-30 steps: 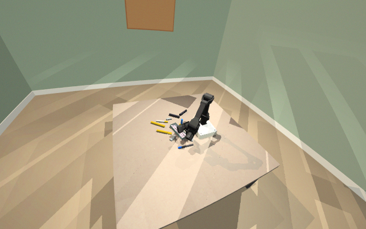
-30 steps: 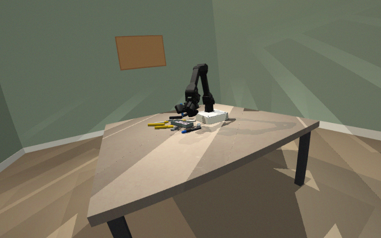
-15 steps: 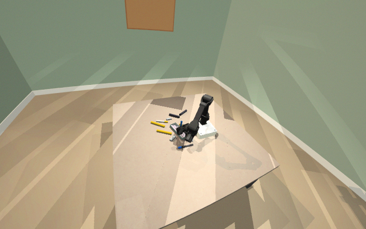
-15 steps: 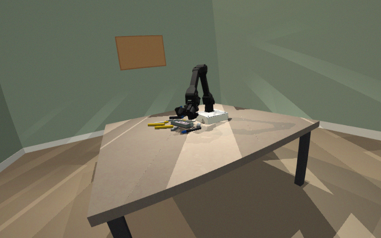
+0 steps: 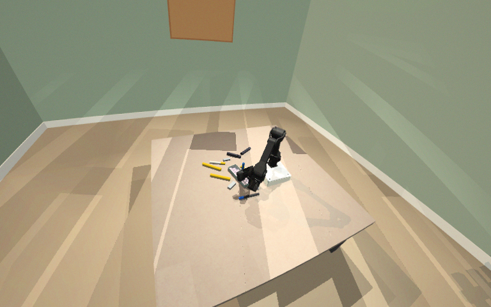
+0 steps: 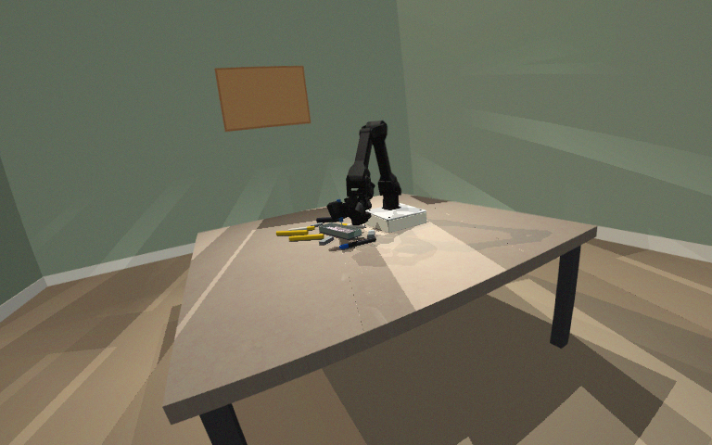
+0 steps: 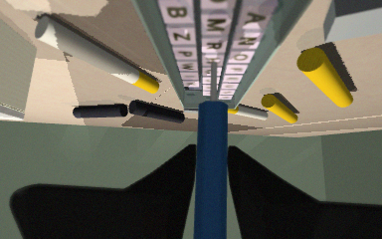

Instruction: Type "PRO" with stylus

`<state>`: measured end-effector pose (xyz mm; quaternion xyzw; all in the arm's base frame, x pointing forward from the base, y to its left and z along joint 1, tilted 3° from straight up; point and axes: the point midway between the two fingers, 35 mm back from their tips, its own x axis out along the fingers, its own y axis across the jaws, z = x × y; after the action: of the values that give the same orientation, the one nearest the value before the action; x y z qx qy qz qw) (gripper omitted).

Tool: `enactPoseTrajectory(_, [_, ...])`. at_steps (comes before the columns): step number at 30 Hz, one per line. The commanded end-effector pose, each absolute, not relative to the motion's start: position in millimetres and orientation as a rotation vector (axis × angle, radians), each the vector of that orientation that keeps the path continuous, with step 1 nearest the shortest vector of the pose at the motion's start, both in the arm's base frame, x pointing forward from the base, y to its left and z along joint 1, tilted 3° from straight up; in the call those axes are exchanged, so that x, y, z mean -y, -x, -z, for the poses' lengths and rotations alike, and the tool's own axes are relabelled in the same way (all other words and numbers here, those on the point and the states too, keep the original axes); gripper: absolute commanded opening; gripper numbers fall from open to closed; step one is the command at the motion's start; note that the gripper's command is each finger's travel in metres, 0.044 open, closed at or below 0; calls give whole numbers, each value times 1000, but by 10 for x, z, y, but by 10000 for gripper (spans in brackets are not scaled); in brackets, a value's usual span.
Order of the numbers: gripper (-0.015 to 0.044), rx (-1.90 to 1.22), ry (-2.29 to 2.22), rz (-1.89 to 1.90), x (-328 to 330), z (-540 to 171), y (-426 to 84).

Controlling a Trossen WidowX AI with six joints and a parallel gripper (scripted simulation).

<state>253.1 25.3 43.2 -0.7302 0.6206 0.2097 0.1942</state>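
My gripper [image 5: 241, 174] [image 6: 333, 209] [image 7: 212, 151] is shut on the blue stylus [image 5: 243, 165] [image 6: 338, 201] [image 7: 212, 174]. The stylus's thin grey tip points down over the keyboard [image 6: 340, 234] [image 7: 269, 45], which has a grey-green frame and pale lettered keys in three rows. In the wrist view the tip [image 7: 214, 75] overlaps the middle row, just beyond the letter R [image 7: 211, 46]. P and O show in the rows on either side. I cannot tell whether the tip touches a key. The arm hides part of the keyboard in the top view.
Yellow cylinders [image 5: 211, 166] [image 5: 219, 177] [image 7: 324, 77] lie beside the keyboard. Dark cylinders [image 5: 233, 155] [image 7: 156, 112] and a white-and-yellow marker [image 7: 94, 50] lie around it. A small pale block [image 5: 231, 185] and a blue-and-black pen [image 5: 251, 195] [image 6: 359, 243] lie nearby. The white base box [image 5: 277, 176] [image 6: 404, 219] stands under the arm.
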Motion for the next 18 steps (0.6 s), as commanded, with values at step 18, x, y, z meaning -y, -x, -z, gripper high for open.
enactPoseTrajectory(18, [81,-1748,2052,-588,-245,-340,-2516])
